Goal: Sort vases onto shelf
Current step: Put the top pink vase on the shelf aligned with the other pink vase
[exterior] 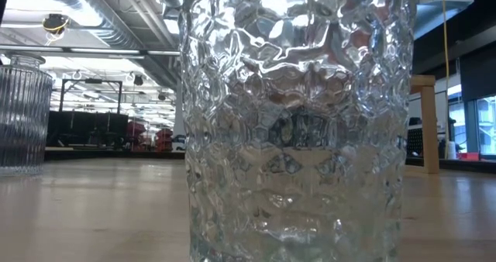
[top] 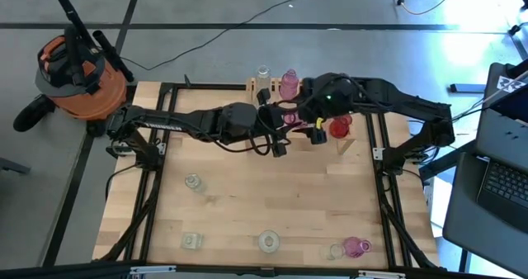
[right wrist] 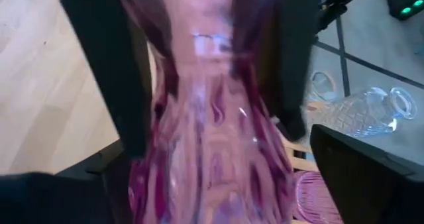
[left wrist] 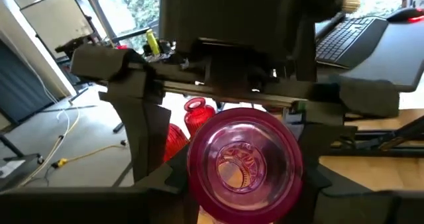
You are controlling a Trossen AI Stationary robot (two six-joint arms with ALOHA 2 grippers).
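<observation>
Bumpy clear vase (exterior: 294, 122) fills the low view, right up against the camera, standing on the bench (top: 272, 196). Beside it, toward 9 o'clock in that view, stands a ribbed jar (exterior: 19, 111), well apart from it.

Seen from above, both arms meet at the 12 o'clock side of the bench, over the shelf (top: 345, 144). Between them is a pink vase (left wrist: 245, 151), up off the bench. The left gripper (left wrist: 244, 184) is pinching the pink vase, with a finger pressed on each side of it. The vase's round mouth faces the left wrist camera.

The right gripper (right wrist: 212, 85) is spread wide. Its two fingers (right wrist: 136, 85) sit on either side of the pink vase. From the left wrist view there is a small gap between them and the glass.

On the shelf a red vase (top: 339, 128) stands at about 1 o'clock, just beside the right gripper. A second pink vase (top: 289, 82) and a clear bottle (top: 263, 73) stand side by side at the far 12 o'clock edge of the shelf.

More glass waits on the bench. A little clear vase (top: 192, 182) stands at 8 o'clock. A small pink one (top: 356, 247) stands at 5 o'clock, near the front edge.
</observation>
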